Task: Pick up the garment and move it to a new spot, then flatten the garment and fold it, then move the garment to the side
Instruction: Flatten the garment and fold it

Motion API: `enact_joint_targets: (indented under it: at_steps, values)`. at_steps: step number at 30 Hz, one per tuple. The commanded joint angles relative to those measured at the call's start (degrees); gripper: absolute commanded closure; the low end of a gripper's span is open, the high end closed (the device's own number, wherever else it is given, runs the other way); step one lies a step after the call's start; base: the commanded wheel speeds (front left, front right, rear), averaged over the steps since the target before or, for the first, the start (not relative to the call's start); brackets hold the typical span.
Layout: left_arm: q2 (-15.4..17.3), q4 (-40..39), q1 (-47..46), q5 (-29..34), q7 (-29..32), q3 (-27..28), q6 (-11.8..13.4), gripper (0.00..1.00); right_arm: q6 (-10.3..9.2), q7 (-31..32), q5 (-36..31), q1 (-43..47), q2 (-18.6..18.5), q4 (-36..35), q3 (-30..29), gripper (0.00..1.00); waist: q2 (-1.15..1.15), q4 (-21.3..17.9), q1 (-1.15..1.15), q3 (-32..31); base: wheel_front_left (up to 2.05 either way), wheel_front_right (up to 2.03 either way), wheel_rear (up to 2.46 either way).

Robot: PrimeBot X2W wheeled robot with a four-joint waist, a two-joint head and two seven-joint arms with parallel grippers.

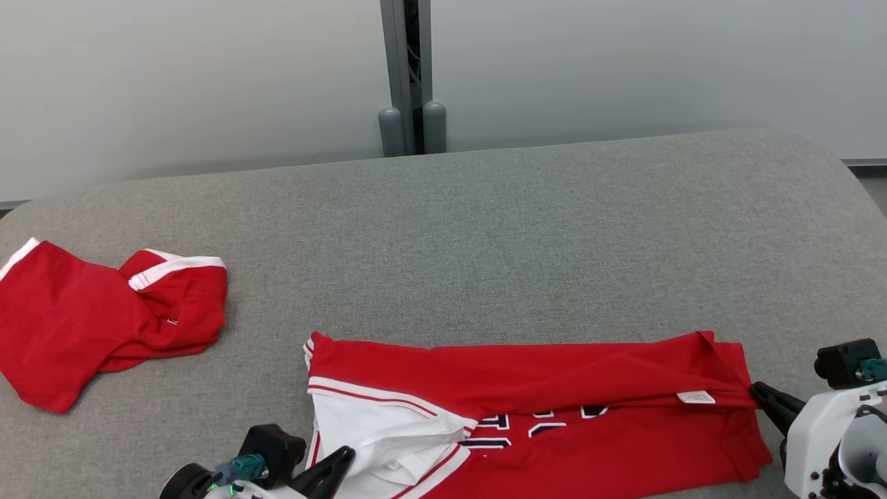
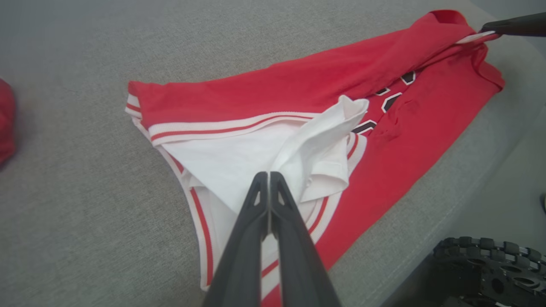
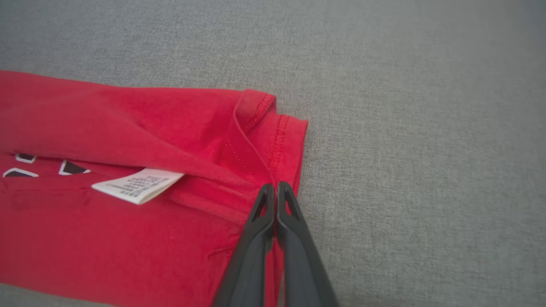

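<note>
The garment (image 1: 554, 378) lies along the near edge of the bench (image 1: 485, 229), right of centre, with its far part folded over the near part. The left gripper (image 1: 339, 461) meets its left end and the right gripper (image 1: 759, 391) its right end. Another cloth (image 1: 90, 319) lies bunched at the bench's left edge, well apart. A post (image 1: 412, 76) stands behind the bench.

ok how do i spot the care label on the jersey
On the grey surface, find the long red jersey at the front edge. At its right end a small white label pokes from under the fold, printed with fine text, unlike the striped white trim.
</note>
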Motion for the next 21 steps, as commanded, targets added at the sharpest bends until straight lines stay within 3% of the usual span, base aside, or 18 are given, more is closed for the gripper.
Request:
enact_joint_targets:
  at_steps: [1,11,12,13,14,15,17,18,21]
  values:
    - [0.3,0.2,0.8,-0.3,0.0,0.0,0.3,1.00,0.01,0.5,0.3,0.8,-0.4,-0.2,-0.2,1.00,0.00,0.0,0.00,-0.1,0.00,0.00,0.00]
    - [0.0,0.4,1.1,-0.9,0.4,-0.8,0.5,1.00,0.01,5.8,3.3,2.6,-2.5,-4.2,-1.5,1.00,0.00,-0.3,0.00,-0.7,0.00,0.00,0.00]
    - [0.1,0.4,1.1,-1.0,0.5,-1.0,0.2,1.00,0.01,5.9,3.1,2.7,-2.7,-4.2,-1.9,0.89,0.00,-0.3,0.00,-0.7,0.00,0.00,0.00]
    - [0.1,0.4,1.1,-1.0,0.7,-1.1,0.0,1.00,0.01,6.0,2.8,2.7,-2.7,-4.0,-2.3,0.52,0.00,-0.3,0.00,-0.7,0.00,0.00,0.00]
    - [0.1,0.5,1.2,-1.1,1.0,-1.3,-0.1,1.00,0.01,6.2,2.6,2.8,-2.7,-3.8,-2.6,0.00,0.00,-0.3,0.00,-0.7,0.00,0.00,0.00]
    - [0.1,0.5,1.2,-1.3,1.3,-1.5,-0.3,1.00,0.01,6.2,2.4,2.9,-2.6,-3.4,-3.1,0.00,0.00,-0.3,0.00,-0.7,0.00,0.00,0.00]
    - [0.4,0.5,1.3,-1.6,2.3,-1.9,-0.4,0.07,0.01,5.4,1.0,2.7,-1.9,-2.5,-4.2,0.00,0.00,-0.2,0.00,-0.7,0.00,0.00,0.00]
    - [0.5,0.5,1.4,-1.8,2.7,-2.0,-0.5,0.00,0.01,5.3,0.8,2.8,-1.7,-2.3,-4.6,0.00,0.00,-0.2,0.00,-0.7,0.00,0.00,0.00]
    - [0.9,0.0,1.2,-2.2,3.1,-1.7,-0.3,0.00,0.01,5.2,0.5,3.3,-1.4,-1.8,-6.1,0.00,0.00,-0.1,0.00,-0.9,0.00,0.00,0.00]
